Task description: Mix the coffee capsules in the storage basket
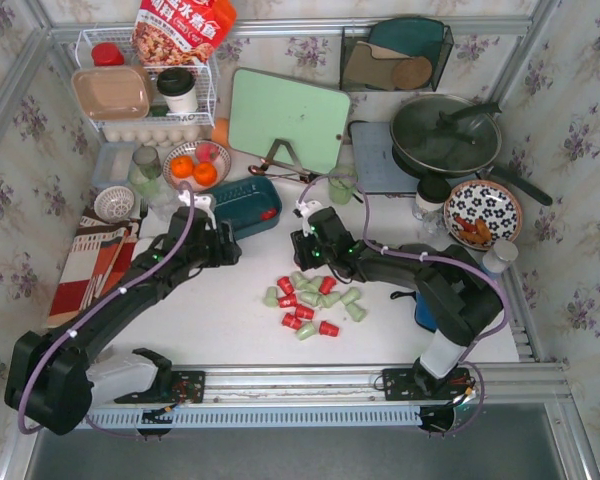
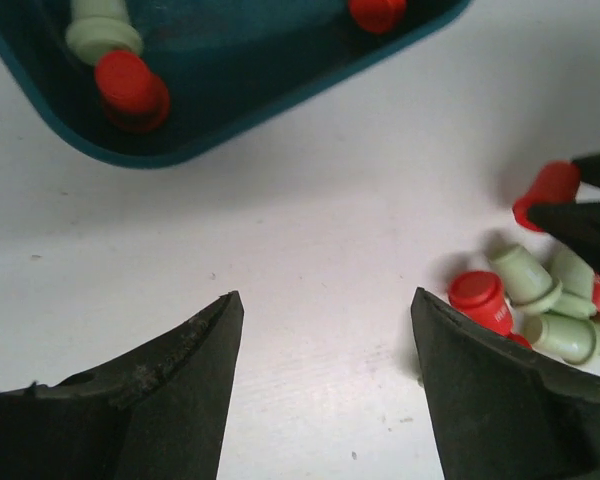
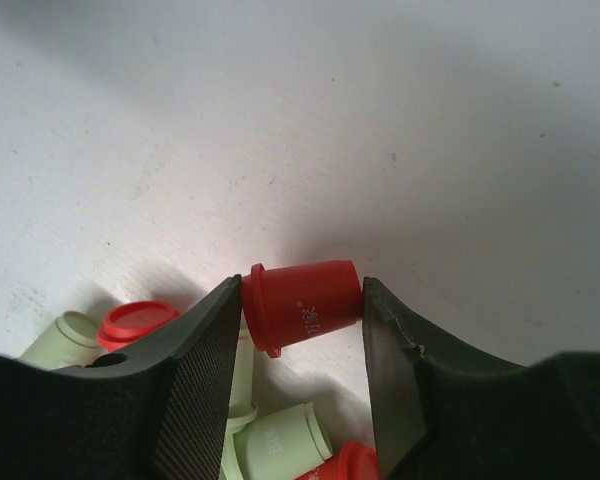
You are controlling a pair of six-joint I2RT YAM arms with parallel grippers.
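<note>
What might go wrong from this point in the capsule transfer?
The right gripper holds a red capsule end to end at the very fingertips; it may pivot or pop out on the way. The left gripper hangs open beside the storage basket, close to the route from the capsule pile, so the arms might clash.

We see a white desk (image 1: pixel 210 320), faintly speckled beneath the left claw (image 1: pixel 228 243) and the right claw (image 1: pixel 300 262). Beyond both claws, the back wall (image 1: pixel 280 50) wears pale wallpaper with purple flower sprigs, and the same paper covers the side walls (image 1: pixel 10 180) outward of each claw. Silver metal rails (image 1: pixel 310 25) frame the walls. A slotted rail (image 1: pixel 280 415) runs along the desk's edge behind the claws. The light is soft, with faint shadows.
</note>
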